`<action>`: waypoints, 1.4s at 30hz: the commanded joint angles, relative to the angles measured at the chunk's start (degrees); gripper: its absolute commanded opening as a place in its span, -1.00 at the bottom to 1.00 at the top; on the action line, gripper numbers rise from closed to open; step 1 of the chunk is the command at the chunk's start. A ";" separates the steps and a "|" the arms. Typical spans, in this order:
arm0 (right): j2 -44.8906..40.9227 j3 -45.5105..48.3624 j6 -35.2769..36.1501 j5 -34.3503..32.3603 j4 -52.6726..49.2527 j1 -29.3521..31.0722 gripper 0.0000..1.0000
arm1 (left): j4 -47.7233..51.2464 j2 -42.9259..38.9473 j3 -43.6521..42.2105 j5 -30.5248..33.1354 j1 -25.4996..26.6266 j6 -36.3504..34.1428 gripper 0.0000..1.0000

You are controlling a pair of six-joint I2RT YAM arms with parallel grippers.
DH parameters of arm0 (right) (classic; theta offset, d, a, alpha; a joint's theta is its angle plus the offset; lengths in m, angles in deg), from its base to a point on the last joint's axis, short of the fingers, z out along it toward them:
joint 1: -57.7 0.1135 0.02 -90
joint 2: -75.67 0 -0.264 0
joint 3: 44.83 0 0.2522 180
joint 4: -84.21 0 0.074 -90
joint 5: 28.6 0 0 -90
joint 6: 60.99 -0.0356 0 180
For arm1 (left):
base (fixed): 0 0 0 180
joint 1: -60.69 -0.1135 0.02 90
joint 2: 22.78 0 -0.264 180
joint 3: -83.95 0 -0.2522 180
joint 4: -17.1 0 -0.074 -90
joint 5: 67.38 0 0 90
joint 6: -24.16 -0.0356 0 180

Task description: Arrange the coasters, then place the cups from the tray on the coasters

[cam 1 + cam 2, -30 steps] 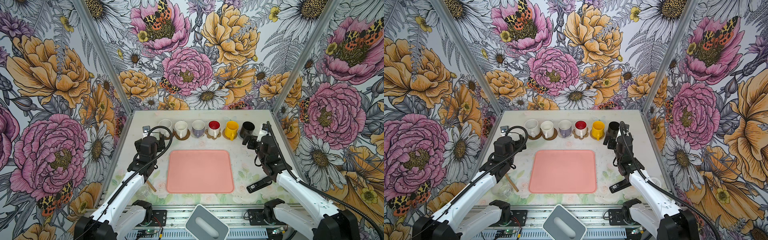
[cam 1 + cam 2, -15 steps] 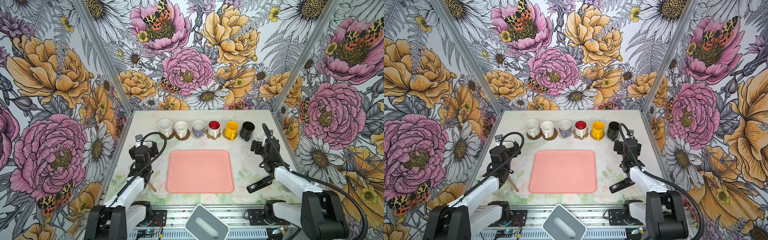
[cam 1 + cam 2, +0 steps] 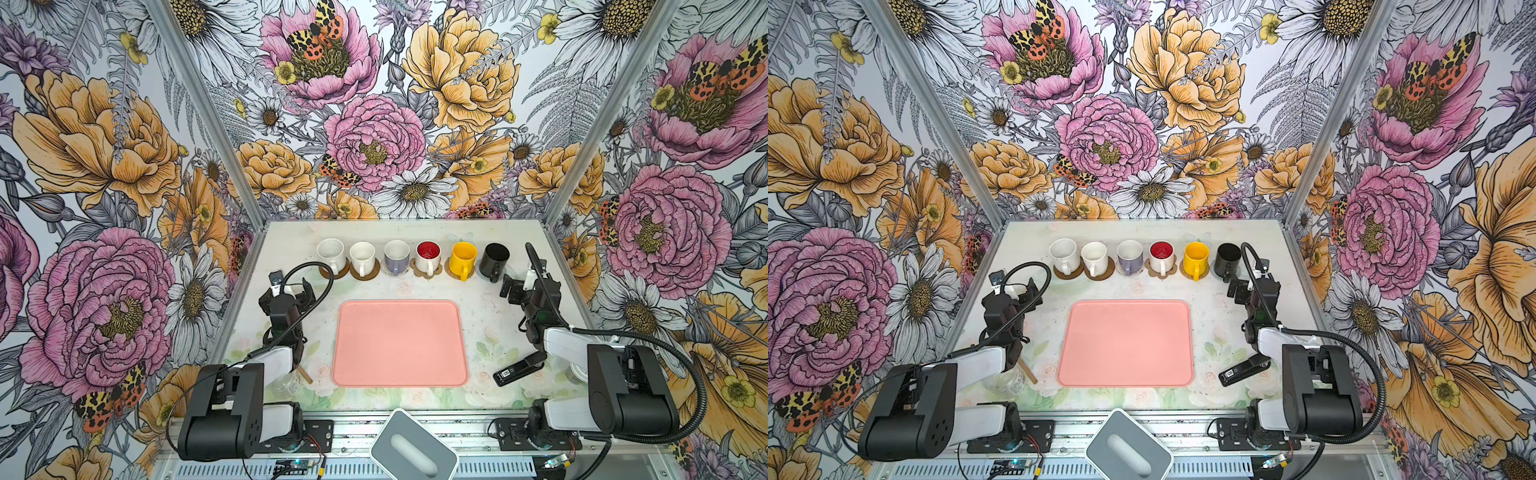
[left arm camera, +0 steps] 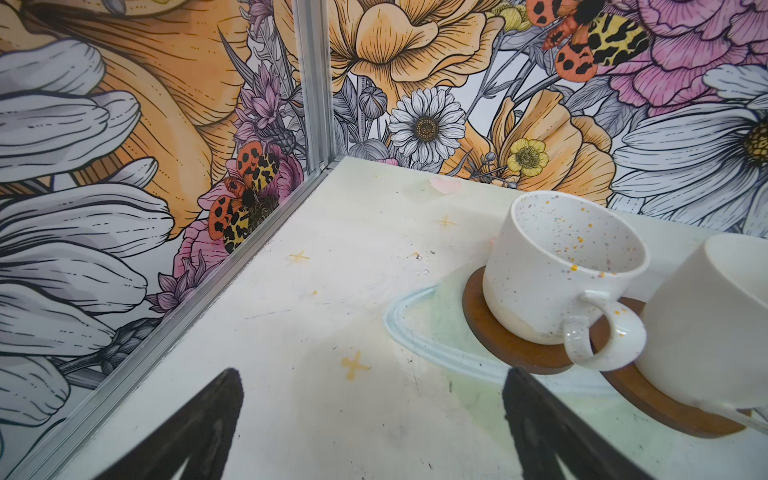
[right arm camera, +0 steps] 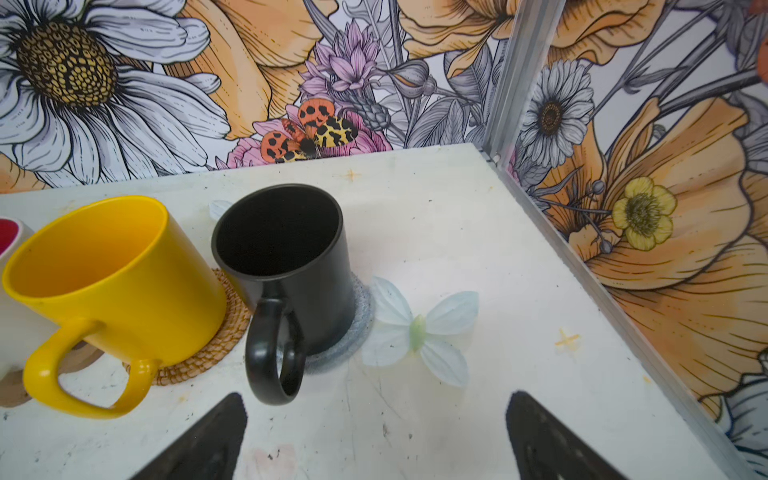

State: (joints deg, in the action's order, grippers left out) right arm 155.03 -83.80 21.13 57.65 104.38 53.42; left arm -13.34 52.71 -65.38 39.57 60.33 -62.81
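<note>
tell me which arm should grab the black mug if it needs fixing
Right. The right gripper is open close by the black mug; the left gripper is at the row's far end.

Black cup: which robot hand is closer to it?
The right gripper. It is open just in front of the black cup, by its handle. The left gripper is far off, open near the speckled white cup at the row's other end.

left tool (image 3: pixel 291 285) pulled back from cups (image 3: pixel 396 254), right tool (image 3: pixel 518 285) likewise
</note>
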 commanded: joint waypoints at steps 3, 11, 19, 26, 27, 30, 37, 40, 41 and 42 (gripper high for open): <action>3.61 4.88 -0.63 3.75 15.61 -1.27 0.99 | -20.21 8.45 -3.04 -4.55 -0.61 -0.55 0.97; 7.82 4.55 0.78 6.91 19.15 -1.02 0.99 | -20.88 13.37 -1.34 -11.44 -0.52 -2.57 0.98; 8.98 3.80 1.64 7.44 18.45 -0.52 0.99 | -9.94 13.35 4.49 -9.97 -0.17 -2.68 0.98; 9.16 4.02 1.85 7.71 19.62 -0.44 0.99 | -10.10 13.37 4.46 -9.99 -0.20 -2.76 0.98; 9.09 4.01 1.74 7.74 19.18 -0.39 0.99 | -10.08 13.37 4.45 -9.93 -0.23 -2.76 0.98; 9.07 3.97 1.73 7.71 19.11 -0.39 0.99 | -10.10 13.37 4.45 -9.92 -0.16 -2.76 0.98; 9.11 3.95 1.85 7.76 19.27 -0.39 0.99 | -10.11 13.37 4.45 -9.92 -0.12 -2.73 0.97; 9.15 3.99 1.89 7.70 19.26 -0.41 0.99 | -10.11 13.35 4.47 -9.92 -0.15 -2.72 0.98; 9.14 4.02 1.88 7.70 19.29 -0.42 0.99 | -10.06 13.37 4.47 -9.92 -0.13 -2.76 0.98; 9.15 4.02 1.82 7.76 19.24 -0.47 0.99 | -10.09 13.35 4.45 -9.92 -0.15 -2.76 0.98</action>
State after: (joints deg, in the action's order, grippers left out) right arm 163.90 -79.28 22.57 64.71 121.80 52.53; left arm -23.24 66.56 -61.19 30.84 60.28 -64.78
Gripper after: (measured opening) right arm 0.995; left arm 0.987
